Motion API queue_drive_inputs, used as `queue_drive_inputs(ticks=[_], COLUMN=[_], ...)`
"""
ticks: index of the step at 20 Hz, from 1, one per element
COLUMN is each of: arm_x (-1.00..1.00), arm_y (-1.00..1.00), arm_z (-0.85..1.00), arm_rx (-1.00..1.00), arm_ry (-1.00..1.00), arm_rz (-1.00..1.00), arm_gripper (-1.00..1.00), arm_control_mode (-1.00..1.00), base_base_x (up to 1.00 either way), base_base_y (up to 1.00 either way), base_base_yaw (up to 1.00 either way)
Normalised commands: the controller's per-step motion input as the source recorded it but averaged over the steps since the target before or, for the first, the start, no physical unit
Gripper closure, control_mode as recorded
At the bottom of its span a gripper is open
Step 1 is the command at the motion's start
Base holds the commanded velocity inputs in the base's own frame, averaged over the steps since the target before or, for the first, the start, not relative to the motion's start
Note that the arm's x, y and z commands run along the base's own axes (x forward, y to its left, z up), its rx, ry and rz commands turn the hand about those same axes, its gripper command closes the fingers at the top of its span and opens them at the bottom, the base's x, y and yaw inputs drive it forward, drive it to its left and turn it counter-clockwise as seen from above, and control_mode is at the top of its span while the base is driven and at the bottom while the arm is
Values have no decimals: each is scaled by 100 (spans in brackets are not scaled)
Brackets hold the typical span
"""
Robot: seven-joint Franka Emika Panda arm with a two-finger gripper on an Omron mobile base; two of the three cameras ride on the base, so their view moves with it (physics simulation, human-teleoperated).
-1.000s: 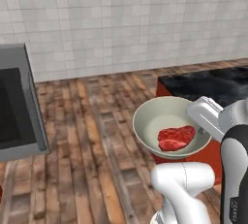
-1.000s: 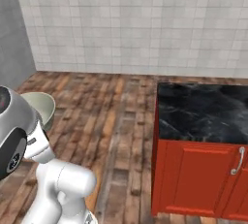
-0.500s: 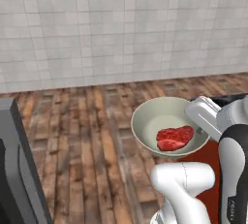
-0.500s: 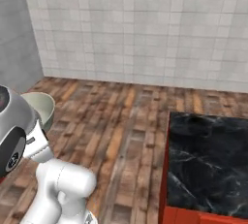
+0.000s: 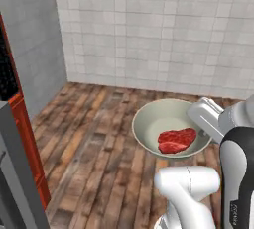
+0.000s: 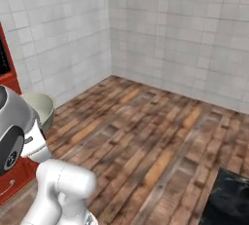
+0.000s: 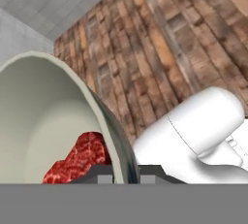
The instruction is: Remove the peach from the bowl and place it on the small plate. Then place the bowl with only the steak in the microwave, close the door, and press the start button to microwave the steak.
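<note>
hand (image 7: 119,175) clamps bowl (image 5: 154,124) rim | steak (image 5: 176,140) inside | above wood floor (image 5: 94,148)

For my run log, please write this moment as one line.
phase: carrying | jaws: shut on bowl rim | contents: steak | below: wooden floor

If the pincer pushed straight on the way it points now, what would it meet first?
The pincer is already shut on the bowl rim, so the bowl wall itself lies first in that line. Beyond the bowl the hand view shows wooden floor and then the tiled wall, though depth is hard to judge.
</note>
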Motion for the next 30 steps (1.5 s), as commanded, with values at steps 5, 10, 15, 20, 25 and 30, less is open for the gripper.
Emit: queue_drive_inputs(ticks=[5,10,15,20,25,30], arm_x=[0,0,0,0,0,0], arm_y=[0,0,0,0,0,0], arm_z=[0,0,0,0,0,0], arm_rx=[0,0,0,0,0,0], arm_ry=[0,0,0,0,0,0], arm_rz=[0,0,0,0,0,0], arm_gripper=[100,100,100,100,100,100], arm_control_mode=[100,100,100,100,100,100], base_base_x=[35,41,55,79,92,37], base_base_y=[0,0,6,4,-1,-16], base_base_yaw=[63,62,59,55,48,27])
